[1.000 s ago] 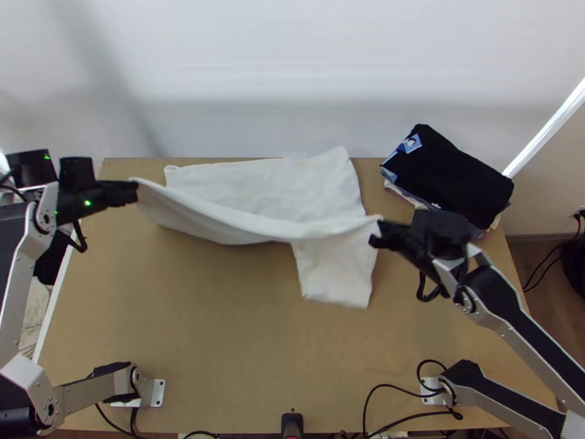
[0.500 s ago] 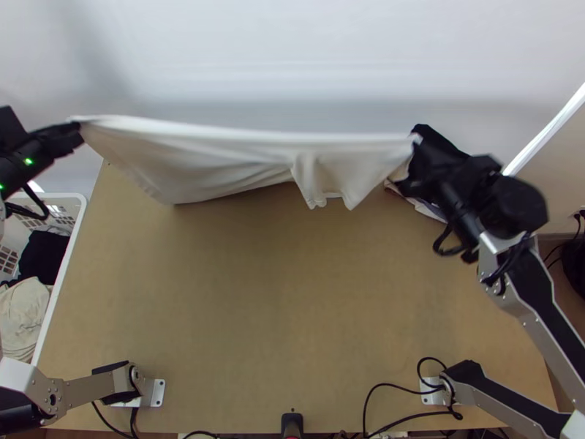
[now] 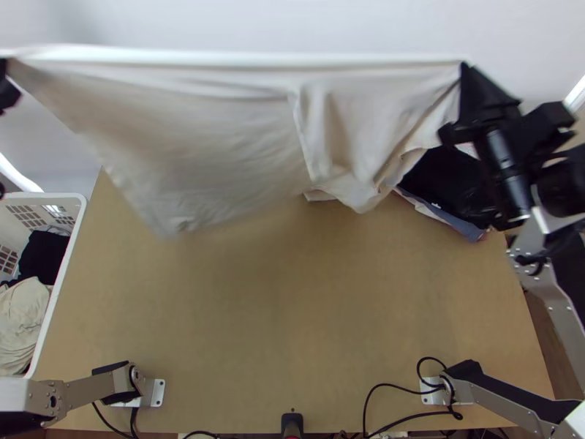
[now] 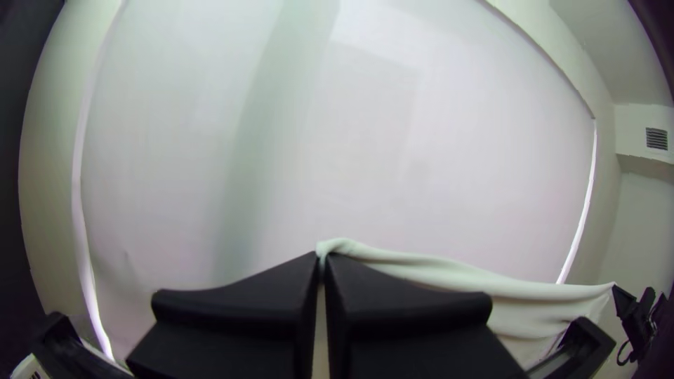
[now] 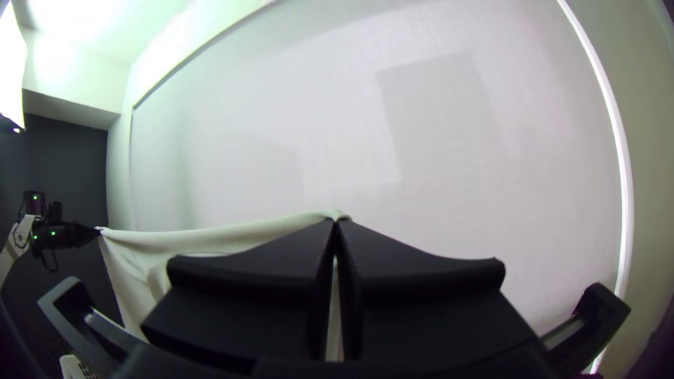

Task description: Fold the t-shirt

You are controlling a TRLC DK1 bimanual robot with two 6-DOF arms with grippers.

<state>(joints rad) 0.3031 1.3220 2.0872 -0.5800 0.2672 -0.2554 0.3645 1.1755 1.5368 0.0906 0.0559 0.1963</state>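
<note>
While both claws are up high, each has its fingers closed on the shirt: left claw (image 4: 323, 260) pinches one end of the top edge right at the tips, right claw (image 5: 337, 223) pinches the other end the same way. Shirt (image 3: 197, 139) hangs between them, raised over the far part of the bench (image 3: 292, 314), top edge pulled nearly straight, body draping below with loose folds and a flap toward the right arm's side. Can't tell if the low corner touches the bench. Dark pile (image 3: 453, 183) sits by the right claw, partly behind the cloth; basket (image 3: 76, 227) is beside the bench on the left arm's side.

Risks, my guess: grip is only at the tips, so spreading the claws more could pop an end out. A quick swing could flip the hem or flap, and it'd land creased or doubled under. Lowering too near the pile could snag it or drop the shirt on top. Uneven lowering would skew the fold.

Versus one second ago: shirt was partly flat on the bench, top edge sagging, claws lower and closer together. Now lifted well up, edge much tighter, claws wider apart. Dark pile looks to be in the same spot.
</note>
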